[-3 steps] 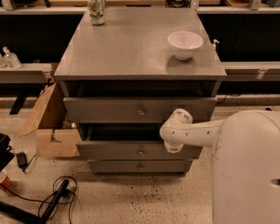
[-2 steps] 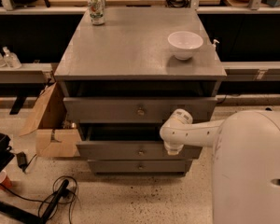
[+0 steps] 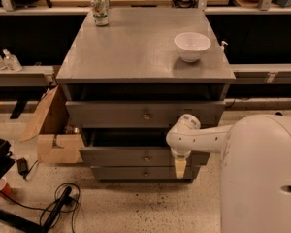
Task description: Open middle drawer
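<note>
The grey cabinet [image 3: 136, 52] has three drawers. The middle drawer [image 3: 121, 156] has a small round brass knob [image 3: 146, 158]; it stands pulled out a little, with a dark gap above its front. The top drawer [image 3: 111, 113] above it is also out a little. The lowest drawer [image 3: 121, 173] sits below. My gripper [image 3: 180, 167] hangs downward from the white arm [image 3: 199, 137], in front of the right part of the middle drawer's front, to the right of the knob. I cannot tell whether it touches the front.
A white bowl [image 3: 192, 46] and a can [image 3: 100, 9] stand on the cabinet top. An open cardboard box [image 3: 53, 130] is at the cabinet's left. Cables [image 3: 63, 203] lie on the floor at lower left. My white body [image 3: 262, 178] fills the lower right.
</note>
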You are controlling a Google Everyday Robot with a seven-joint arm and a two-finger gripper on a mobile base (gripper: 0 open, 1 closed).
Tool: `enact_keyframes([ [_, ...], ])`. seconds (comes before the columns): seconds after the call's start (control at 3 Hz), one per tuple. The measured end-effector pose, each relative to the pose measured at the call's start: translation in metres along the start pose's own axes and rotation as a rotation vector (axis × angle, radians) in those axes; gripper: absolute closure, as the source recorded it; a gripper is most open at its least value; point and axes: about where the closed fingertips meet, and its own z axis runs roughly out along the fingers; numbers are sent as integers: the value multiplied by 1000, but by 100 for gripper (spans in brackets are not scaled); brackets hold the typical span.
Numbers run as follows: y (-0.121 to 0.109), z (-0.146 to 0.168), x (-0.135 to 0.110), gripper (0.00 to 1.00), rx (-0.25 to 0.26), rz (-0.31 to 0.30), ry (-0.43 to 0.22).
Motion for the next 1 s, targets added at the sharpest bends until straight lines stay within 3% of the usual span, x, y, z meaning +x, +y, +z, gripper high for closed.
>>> enact_keyframes([
  [0.33, 0, 3, 1, 0, -26, 9, -13],
  [0.67, 4, 11, 4, 0, -107, 30, -47],
  [1.0, 4, 12, 4, 0, -109, 31, -48],
])
